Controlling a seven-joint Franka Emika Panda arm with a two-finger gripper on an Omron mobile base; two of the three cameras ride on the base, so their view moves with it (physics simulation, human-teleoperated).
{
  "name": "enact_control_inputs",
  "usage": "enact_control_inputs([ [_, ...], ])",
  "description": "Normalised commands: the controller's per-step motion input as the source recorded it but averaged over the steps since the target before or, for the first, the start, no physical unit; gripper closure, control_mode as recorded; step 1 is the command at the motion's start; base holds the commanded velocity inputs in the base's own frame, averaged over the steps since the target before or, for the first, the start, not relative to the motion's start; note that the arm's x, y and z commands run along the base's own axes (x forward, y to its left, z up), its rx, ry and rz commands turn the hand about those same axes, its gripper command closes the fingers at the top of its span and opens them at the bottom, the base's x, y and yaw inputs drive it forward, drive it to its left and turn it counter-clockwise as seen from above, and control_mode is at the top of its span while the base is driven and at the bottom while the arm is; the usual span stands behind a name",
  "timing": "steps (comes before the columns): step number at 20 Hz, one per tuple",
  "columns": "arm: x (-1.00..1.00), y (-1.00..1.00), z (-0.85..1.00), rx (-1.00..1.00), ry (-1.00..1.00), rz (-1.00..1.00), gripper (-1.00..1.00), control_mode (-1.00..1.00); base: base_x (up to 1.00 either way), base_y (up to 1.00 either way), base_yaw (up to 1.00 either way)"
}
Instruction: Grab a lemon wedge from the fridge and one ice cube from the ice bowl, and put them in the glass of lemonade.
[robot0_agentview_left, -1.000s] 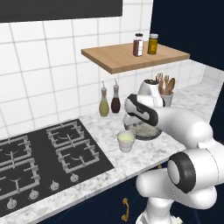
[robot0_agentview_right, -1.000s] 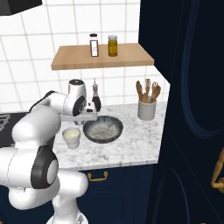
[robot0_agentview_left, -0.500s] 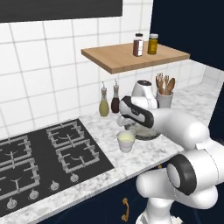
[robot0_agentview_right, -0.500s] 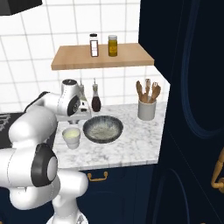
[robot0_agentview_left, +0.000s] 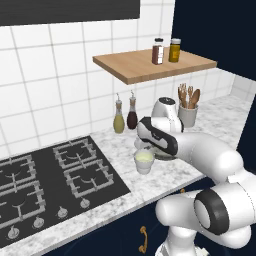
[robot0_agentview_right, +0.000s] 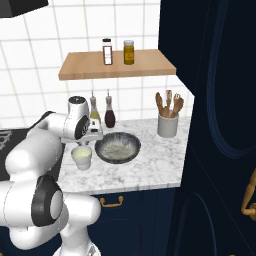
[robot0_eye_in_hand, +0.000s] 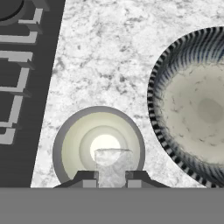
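On the white marbled counter (robot0_agentview_left: 165, 182) in the left base view, the small off-white glass of lemonade (robot0_agentview_left: 144, 162) sits under the arm. In the right base view, the shallow grey ice bowl (robot0_agentview_right: 118, 148) lies just beside it. In the hand view, the gripper (robot0_eye_in_hand: 113, 178) clamps a clear ice cube (robot0_eye_in_hand: 113, 162) above the glass.

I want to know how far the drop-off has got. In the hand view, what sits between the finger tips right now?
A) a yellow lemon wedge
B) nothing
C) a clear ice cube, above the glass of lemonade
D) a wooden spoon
C: in the hand view the gripper holds a translucent ice cube directly over the glass of lemonade, beside the ice bowl.
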Motion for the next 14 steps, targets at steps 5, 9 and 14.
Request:
enact_control_inputs([
  [5, -0.03, 0.17, 0.07, -0.08, -0.01, 0.00, 1.00, -1.00, 0.00, 0.00, 0.00],
  [9, 0.02, 0.06, 0.02, -0.07, 0.00, 0.00, 1.00, -1.00, 0.00, 0.00, 0.00],
  [14, 0.01, 0.03, 0.00, 0.00, 0.01, 0.00, 1.00, -1.00, 0.00, 0.00, 0.00],
])
